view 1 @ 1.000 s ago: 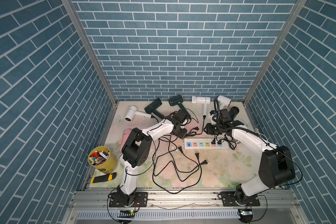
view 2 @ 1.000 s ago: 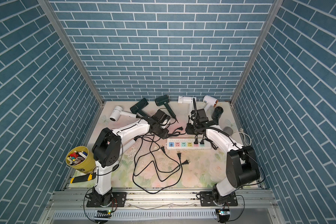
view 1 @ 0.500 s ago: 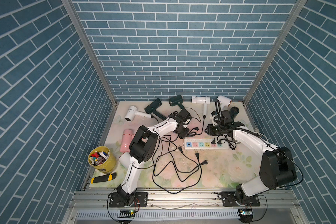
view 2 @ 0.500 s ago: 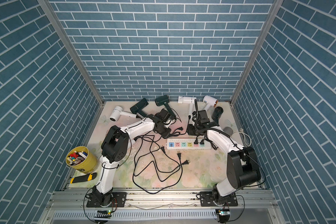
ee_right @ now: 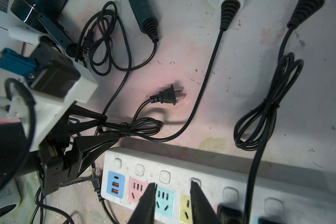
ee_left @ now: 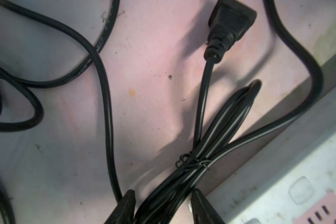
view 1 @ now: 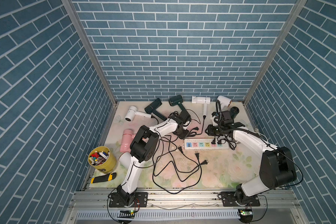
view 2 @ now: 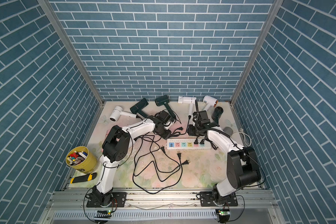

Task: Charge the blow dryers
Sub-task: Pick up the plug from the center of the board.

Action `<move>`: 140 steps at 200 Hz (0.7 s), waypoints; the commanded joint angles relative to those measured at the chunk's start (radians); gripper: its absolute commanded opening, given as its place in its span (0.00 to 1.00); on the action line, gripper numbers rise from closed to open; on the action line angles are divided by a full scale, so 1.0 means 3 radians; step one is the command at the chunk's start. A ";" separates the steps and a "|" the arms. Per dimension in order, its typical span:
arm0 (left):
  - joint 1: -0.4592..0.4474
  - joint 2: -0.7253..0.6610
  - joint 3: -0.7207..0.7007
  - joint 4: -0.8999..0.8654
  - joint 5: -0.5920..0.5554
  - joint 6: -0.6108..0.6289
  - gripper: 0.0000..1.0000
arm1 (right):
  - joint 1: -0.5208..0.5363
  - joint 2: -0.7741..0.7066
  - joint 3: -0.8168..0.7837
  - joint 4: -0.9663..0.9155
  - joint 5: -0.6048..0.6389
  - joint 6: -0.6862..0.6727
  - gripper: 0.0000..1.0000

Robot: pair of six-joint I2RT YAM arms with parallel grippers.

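Note:
Several blow dryers lie along the back of the mat: a white one (view 1: 131, 114), two dark green ones (view 1: 153, 105) (view 1: 176, 100), two more white ones (view 1: 201, 99) (view 1: 224, 100) and a black one (view 1: 234, 111). A pink one (view 1: 127, 139) lies at the left. The white power strip (view 1: 206, 145) has two plugs in its right-hand sockets. My left gripper (ee_left: 163, 194) is open, its jaws straddling a tied black cord bundle (ee_left: 202, 155) beside the strip. The bundle's plug (ee_right: 169, 95) lies loose on the mat. My right gripper (ee_right: 173, 186) is open above the strip's green socket, holding nothing.
A yellow cup of pens (view 1: 102, 159) and a yellow-black utility knife (view 1: 103, 178) sit at the front left. Loose black cords with plugs (view 1: 197, 155) sprawl in front of the strip. A grey cylinder (view 2: 228, 131) and a white cable (view 2: 244, 137) lie behind my right arm.
My left arm has raised its elbow and shifted right, uncovering more of the pink dryer, with its gripper lowered to the cord bundle. The right arm has not moved.

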 commanded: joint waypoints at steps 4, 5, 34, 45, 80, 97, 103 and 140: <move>0.0004 -0.0024 -0.0125 -0.0019 0.0002 0.0012 0.53 | -0.0015 -0.0116 -0.0033 0.0016 -0.0066 0.0050 0.33; 0.0004 -0.0026 -0.0128 -0.0017 0.0003 0.0015 0.53 | -0.0015 -0.0117 -0.0033 0.0012 -0.0066 0.0055 0.33; 0.0013 0.0043 -0.0106 -0.0032 0.0027 0.0010 0.42 | -0.0015 -0.0161 -0.0056 0.0014 -0.0073 0.0060 0.33; 0.0019 0.0040 -0.0102 -0.0037 0.0051 -0.0012 0.33 | -0.0015 -0.0183 -0.0072 0.0009 -0.0066 0.0064 0.33; 0.0020 -0.0134 -0.0025 -0.0109 0.0114 -0.0159 0.19 | -0.0015 -0.0258 -0.0117 0.0008 -0.0057 0.0081 0.33; 0.0024 -0.0223 0.0104 -0.0223 0.0134 -0.0274 0.10 | -0.0015 -0.0304 -0.0146 0.0005 -0.0051 0.0082 0.33; 0.0025 -0.0250 0.0164 -0.0276 0.0154 -0.0311 0.08 | -0.0014 -0.0319 -0.0153 0.0001 -0.0042 0.0081 0.33; 0.0023 -0.0424 0.0429 -0.0545 0.0343 -0.0636 0.00 | -0.0015 -0.0446 -0.0219 0.0000 0.0018 0.0078 0.32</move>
